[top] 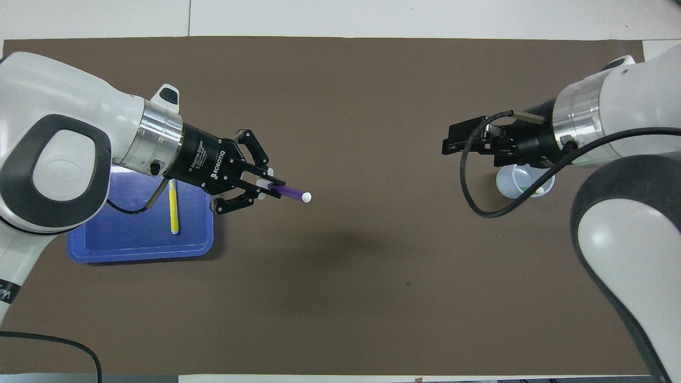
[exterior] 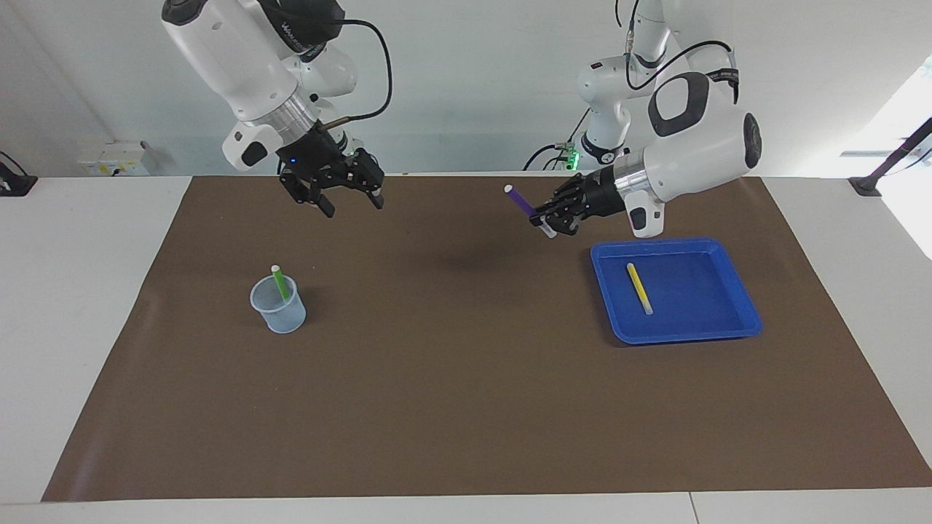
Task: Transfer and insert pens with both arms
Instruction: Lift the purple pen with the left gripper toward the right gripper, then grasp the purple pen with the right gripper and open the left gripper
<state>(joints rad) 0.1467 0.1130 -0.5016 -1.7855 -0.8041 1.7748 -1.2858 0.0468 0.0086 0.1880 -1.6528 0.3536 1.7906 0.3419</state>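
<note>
My left gripper [exterior: 547, 218] is shut on the purple pen [exterior: 519, 199], gripping it near its pale end. It hangs in the air over the brown mat, just off the tray toward the table's middle. In the overhead view the purple pen [top: 290, 191] sticks out past the left gripper [top: 271, 187] toward the right arm. My right gripper [exterior: 353, 205] is open and holds nothing. It is raised over the mat beside the cup, toward the middle, and the overhead view shows the right gripper [top: 449, 144] side-on. The green pen [exterior: 279, 282] leans in the clear cup [exterior: 280, 309]. The yellow pen [exterior: 639, 287] lies in the blue tray [exterior: 684, 336].
The brown mat [exterior: 451, 378] covers most of the white table. From overhead, the blue tray [top: 138, 252] is partly under the left arm, with the yellow pen [top: 173, 207] showing. The right arm covers part of the cup [top: 511, 181].
</note>
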